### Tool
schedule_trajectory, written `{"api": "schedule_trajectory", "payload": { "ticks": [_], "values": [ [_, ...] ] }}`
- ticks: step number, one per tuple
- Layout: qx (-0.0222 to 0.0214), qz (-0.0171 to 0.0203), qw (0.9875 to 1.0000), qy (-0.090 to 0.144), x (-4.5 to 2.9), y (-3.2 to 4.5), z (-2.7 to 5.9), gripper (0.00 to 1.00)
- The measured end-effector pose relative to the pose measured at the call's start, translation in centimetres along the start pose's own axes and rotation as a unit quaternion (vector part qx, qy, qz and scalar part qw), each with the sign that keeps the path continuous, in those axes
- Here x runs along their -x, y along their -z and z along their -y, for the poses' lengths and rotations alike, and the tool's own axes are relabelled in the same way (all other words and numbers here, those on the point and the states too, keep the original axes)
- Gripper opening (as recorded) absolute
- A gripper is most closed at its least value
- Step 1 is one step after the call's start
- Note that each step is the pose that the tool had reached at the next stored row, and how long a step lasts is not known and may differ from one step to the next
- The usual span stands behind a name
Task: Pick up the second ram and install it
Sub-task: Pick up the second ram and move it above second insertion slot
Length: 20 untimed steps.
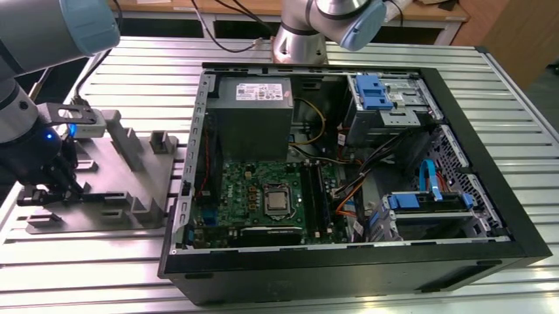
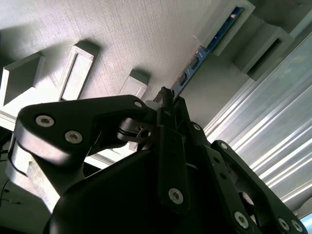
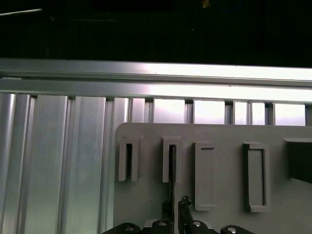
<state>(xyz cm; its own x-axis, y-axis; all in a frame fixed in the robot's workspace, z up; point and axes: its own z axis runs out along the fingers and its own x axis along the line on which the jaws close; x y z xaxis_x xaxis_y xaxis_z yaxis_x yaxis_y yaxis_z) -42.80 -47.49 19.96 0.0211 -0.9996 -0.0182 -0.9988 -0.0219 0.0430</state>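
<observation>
Robot pincer (image 2: pixel 166 97) at the memory stick (image 2: pixel 195 63) in a gray rack (image 1: pixel 105 170), nine o'clock from the computer (image 1: pixel 306 268).
Whether it grasps the stick, I cannot tell; a square clamp would serve best.

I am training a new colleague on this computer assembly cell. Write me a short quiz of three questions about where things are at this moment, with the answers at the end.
1. True or false: the memory stick lies inside the computer case.
2. Where is the gripper? A) at the grey holder, by the memory stick; B) deep inside the computer case; C) resting on the rim of the case.
3. Fill in: the grey holder stands on the exterior view's ____ of the computer case.

Key:
1. False. It stands on edge in the grey holder.
2. A.
3. left.
</observation>
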Motion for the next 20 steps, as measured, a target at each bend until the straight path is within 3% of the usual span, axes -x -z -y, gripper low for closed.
{"api": "schedule_trajectory", "payload": {
  "ticks": [20],
  "values": [
    [0.0,0.0004,1.0,0.001,-0.31,-0.18,0.14,0.19]
  ]
}}
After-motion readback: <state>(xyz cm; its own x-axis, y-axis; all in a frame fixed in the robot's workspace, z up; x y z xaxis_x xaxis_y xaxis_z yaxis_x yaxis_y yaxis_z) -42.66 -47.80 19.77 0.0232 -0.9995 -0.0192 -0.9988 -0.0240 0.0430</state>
